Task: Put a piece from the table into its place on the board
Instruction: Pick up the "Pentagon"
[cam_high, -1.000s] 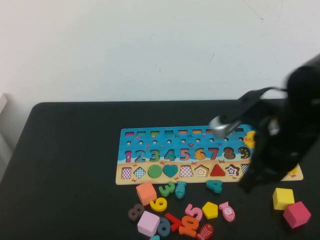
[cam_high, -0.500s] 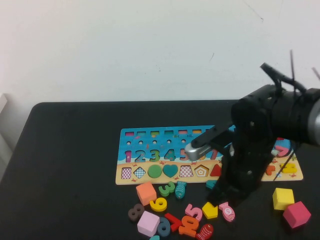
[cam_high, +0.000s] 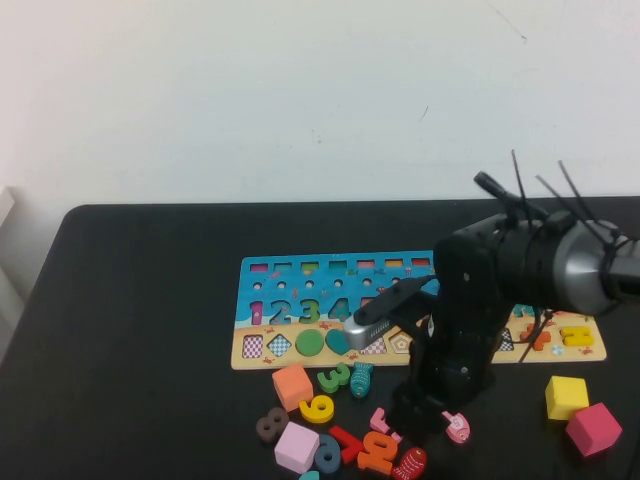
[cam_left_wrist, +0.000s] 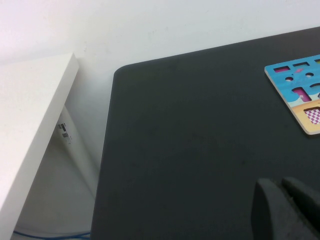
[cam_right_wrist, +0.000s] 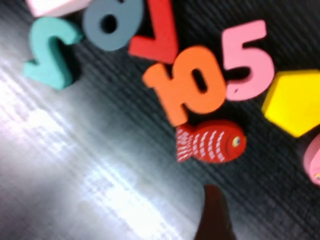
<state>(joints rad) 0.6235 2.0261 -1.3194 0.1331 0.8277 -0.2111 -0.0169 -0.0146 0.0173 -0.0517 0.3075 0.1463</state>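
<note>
The number-and-shape board (cam_high: 300, 272) lies mid-table. Loose pieces lie in front of it. My right gripper (cam_high: 418, 425) hangs low over them, between the pink 5 (cam_high: 382, 420) and the pink fish (cam_high: 456, 427). In the right wrist view one dark finger (cam_right_wrist: 212, 215) shows just short of the red fish (cam_right_wrist: 210, 141), with nothing held; the other finger is out of frame, so the jaws stand apart. The orange 10 (cam_right_wrist: 190, 85), pink 5 (cam_right_wrist: 247, 60) and yellow pentagon (cam_right_wrist: 295, 102) lie beyond. My left gripper (cam_left_wrist: 286, 192) is shut and empty over bare table, left of the board's corner (cam_left_wrist: 300, 95).
Also loose are an orange square (cam_high: 292, 385), green 3 (cam_high: 335, 377), teal fish (cam_high: 361, 378), yellow 6 (cam_high: 317, 408), brown 8 (cam_high: 271, 424) and lilac square (cam_high: 297, 446). A yellow cube (cam_high: 566, 396) and red-pink cube (cam_high: 593, 428) sit at the right. The right arm hides the board's right part.
My right arm has swung left and down, from over the board's right end to low over the loose pieces in front. The pieces have not moved.
</note>
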